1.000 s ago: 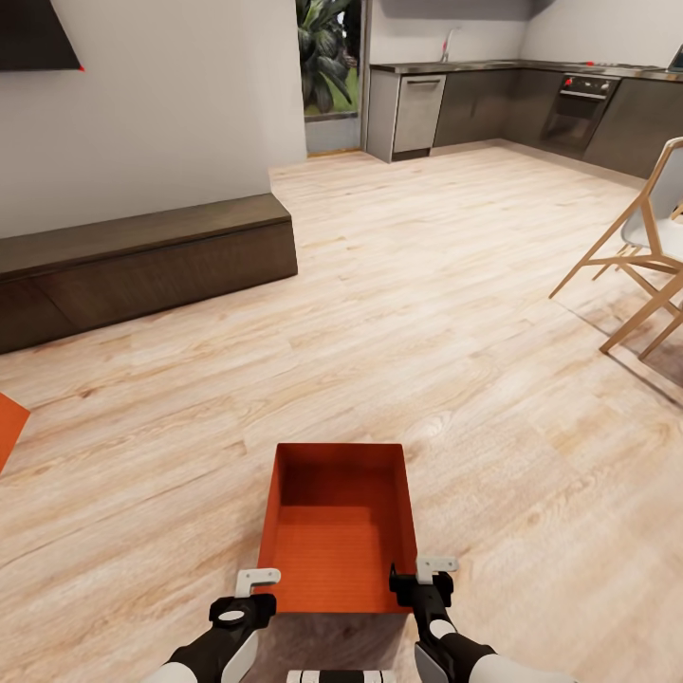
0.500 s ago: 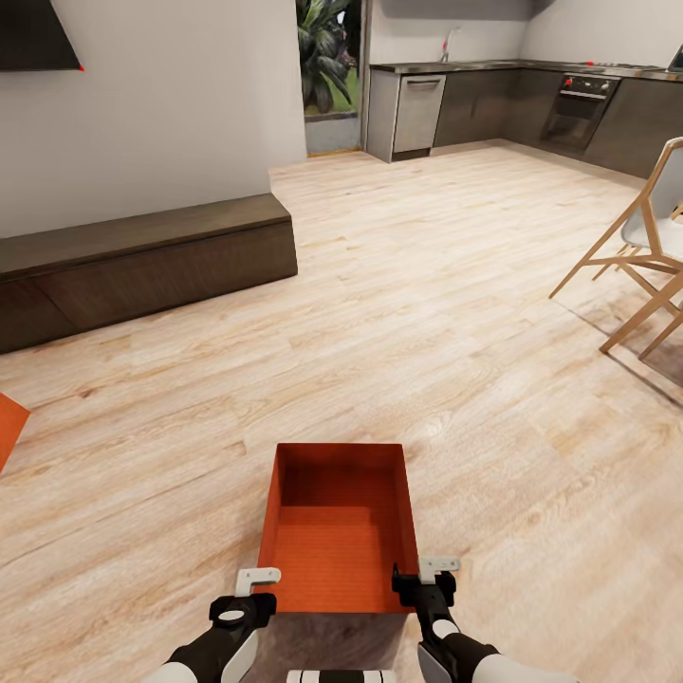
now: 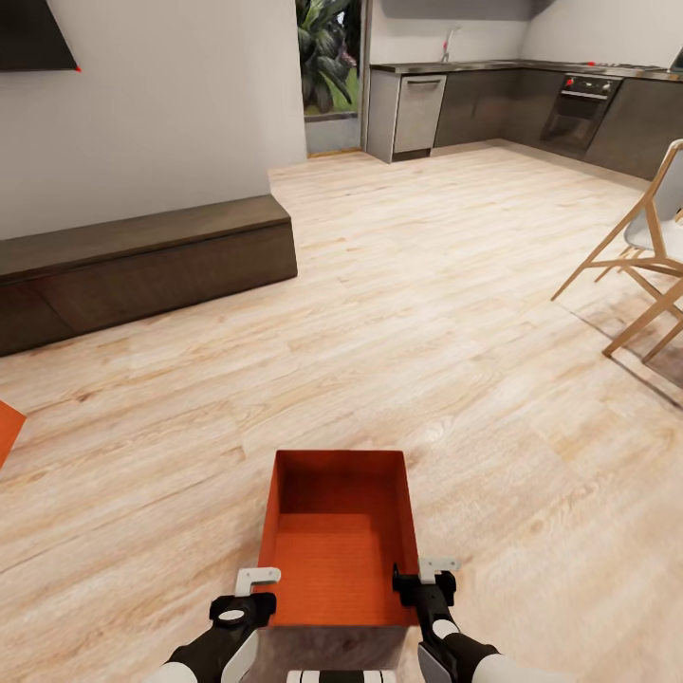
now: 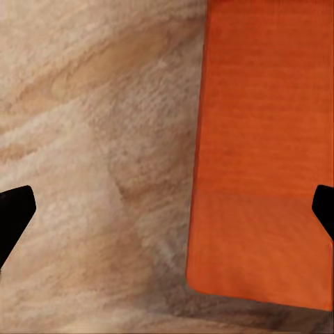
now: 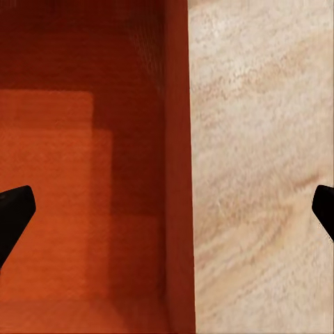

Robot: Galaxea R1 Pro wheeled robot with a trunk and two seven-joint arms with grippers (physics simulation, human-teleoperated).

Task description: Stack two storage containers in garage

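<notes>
Since 1 s ago the orange-red open-top rectangular storage container (image 3: 339, 543) is seen slightly lower and nearer on the pale wood-plank floor (image 3: 455, 313). The left gripper (image 3: 254, 587) and right gripper (image 3: 424, 579) are spread wide, each straddling a side wall, nothing clamped.

Open-plan home, wood-plank floor (image 3: 427, 285), kitchen cabinets (image 3: 493, 104), oven (image 3: 581, 112), chair (image 3: 645, 256)
</notes>
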